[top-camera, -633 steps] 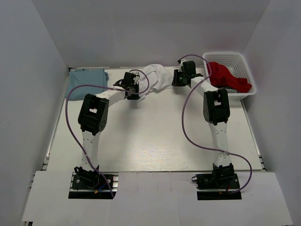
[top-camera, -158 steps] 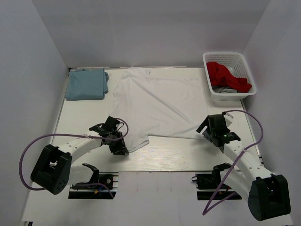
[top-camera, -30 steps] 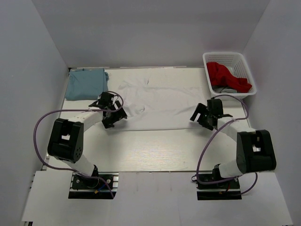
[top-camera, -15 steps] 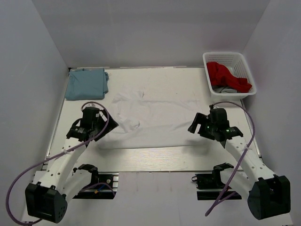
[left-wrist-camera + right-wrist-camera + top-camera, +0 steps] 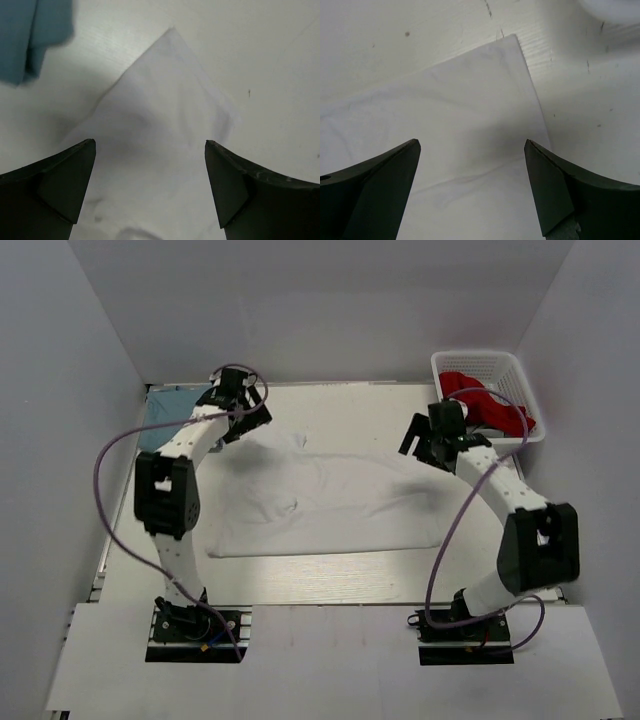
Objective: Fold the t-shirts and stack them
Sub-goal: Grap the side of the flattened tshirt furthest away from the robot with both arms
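The white t-shirt (image 5: 330,505) lies flat across the middle of the surface (image 5: 330,580) as a wide, lightly wrinkled band with a straight near edge and one corner pointing toward 11 o'clock. The light blue t-shirt (image 5: 160,430) lies folded at 10 o'clock, near that corner but not touching it.

Overhead: left arm (image 5: 166,502) rises from its base toward 12 o'clock, and its forearm angles to 1 o'clock. The left claw (image 5: 244,417) points down, fingers (image 5: 60,185) spread wide. The right arm (image 5: 538,545) elbows out at 3 o'clock, forearm running to 11. We note the right claw (image 5: 418,443) is likewise agape.
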You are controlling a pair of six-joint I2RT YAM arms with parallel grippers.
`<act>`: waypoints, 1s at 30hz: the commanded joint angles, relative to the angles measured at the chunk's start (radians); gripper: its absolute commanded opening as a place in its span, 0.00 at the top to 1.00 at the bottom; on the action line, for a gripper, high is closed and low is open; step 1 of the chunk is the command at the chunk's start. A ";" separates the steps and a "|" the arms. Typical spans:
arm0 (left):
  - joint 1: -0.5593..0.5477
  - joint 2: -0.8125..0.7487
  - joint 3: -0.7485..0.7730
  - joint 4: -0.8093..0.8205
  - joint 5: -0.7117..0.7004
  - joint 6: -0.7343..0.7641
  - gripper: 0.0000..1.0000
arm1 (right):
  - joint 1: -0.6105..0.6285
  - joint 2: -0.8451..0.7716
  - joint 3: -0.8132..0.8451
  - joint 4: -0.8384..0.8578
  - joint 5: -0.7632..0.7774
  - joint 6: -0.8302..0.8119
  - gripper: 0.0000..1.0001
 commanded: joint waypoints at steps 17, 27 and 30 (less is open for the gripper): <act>0.003 0.545 0.511 0.016 0.039 0.238 0.52 | -0.057 0.469 0.401 -0.047 0.105 0.027 0.10; -0.017 0.525 0.432 0.001 -0.056 0.230 1.00 | -0.060 0.535 0.431 -0.041 0.132 0.087 0.10; -0.017 0.516 0.421 0.001 -0.056 0.230 1.00 | -0.060 0.553 0.434 -0.034 0.132 0.105 0.11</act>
